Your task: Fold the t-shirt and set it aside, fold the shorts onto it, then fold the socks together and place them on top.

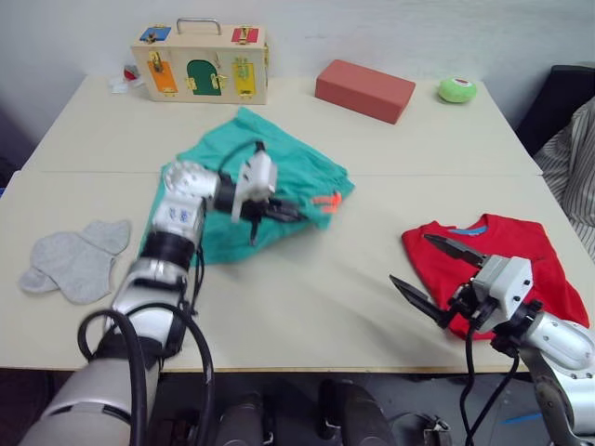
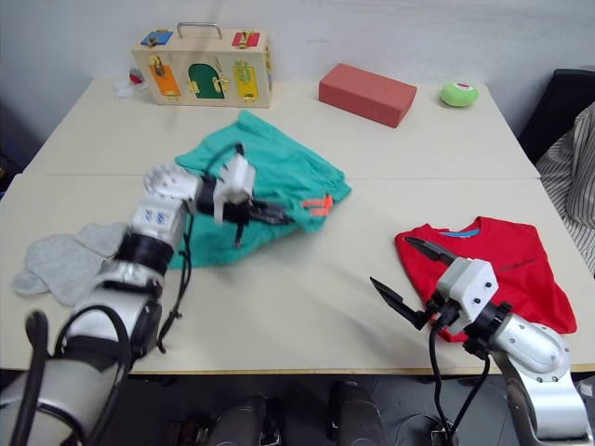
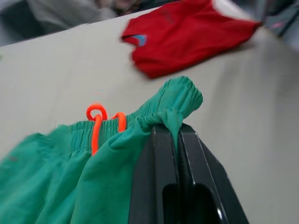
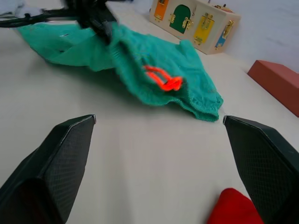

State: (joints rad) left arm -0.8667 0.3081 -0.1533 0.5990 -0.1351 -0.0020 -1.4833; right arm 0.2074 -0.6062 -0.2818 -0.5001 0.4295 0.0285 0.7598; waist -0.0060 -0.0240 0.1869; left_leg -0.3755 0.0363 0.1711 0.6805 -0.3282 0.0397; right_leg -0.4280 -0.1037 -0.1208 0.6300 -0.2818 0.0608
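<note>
Our left gripper (image 3: pixel 176 133) has its jaws pressed together on a fold of the gathered waistband of the shorts (image 1: pixel 279 177), lifting that edge; the orange drawstring (image 3: pixel 96 125) hangs just beside the pinch. Our right gripper (image 1: pixel 435 274) hovers with jaws spread wide over the near edge of the folded t-shirt (image 1: pixel 507 246) on the table (image 1: pixel 316 288). The socks (image 1: pixel 76 260) lie flat to the left of our left arm, well apart from the shorts.

Teal shorts (image 1: pixel 279 177), red t-shirt (image 1: pixel 507 255), grey socks (image 1: pixel 74 260)
</note>
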